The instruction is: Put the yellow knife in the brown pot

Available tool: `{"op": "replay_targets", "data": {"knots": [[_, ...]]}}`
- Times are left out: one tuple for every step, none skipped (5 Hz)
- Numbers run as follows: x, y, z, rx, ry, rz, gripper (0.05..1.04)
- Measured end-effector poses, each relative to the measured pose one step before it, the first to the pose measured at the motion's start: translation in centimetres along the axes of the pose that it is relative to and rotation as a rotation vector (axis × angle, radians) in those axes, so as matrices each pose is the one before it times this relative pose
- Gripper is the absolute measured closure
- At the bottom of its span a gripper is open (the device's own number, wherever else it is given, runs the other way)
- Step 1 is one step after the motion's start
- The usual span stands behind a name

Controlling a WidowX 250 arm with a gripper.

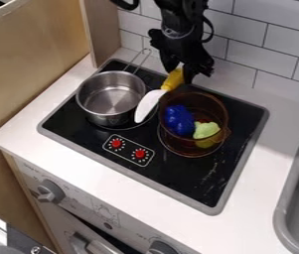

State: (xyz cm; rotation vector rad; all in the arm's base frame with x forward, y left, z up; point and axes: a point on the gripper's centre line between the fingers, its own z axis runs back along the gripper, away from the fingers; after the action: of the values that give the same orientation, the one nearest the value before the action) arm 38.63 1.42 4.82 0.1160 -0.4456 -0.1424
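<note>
We see the tool [179,73] clamped on the handle of the yellow knife [174,79], whose white blade slants out below it, between the metal saucepan [112,94] and the brown pot [204,100], both near the tool.

And here we have bright, soft light spread across the cooktop [172,176] and the pale counter [65,158] around it, with the tiled wall [239,67] behind the cooktop evenly lit too! Look at those highlights: glints inside the steel pot [112,96] on the cooktop's left, fainter ones on the brown pot [216,106] to its right, and pale streaks near its right front corner (glare or scuffs, I can't tell). Down below its front side, deep shadow fills the gap in the cabinet front [79,211].
</note>
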Motion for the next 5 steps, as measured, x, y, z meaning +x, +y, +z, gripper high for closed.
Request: {"op": "replay_targets", "data": {"knots": [[-0.324, 0.158, 0.120, -0.0055, 0.0329, -0.0157, 0.625], [0.195, 0.341, 1.682, 0.0017, -0.0003, -0.0090, 0.625], [-0.517, 0.124, 0.765, 0.0063, 0.0375, 0.0043, 0.624], [0.084, -0.227, 1.350, 0.0068, 0.0019, 0.0046, 0.625], [-0.134, -0.910, 1.214, 0.0118, 0.0096, 0.0115, 0.624]]}}
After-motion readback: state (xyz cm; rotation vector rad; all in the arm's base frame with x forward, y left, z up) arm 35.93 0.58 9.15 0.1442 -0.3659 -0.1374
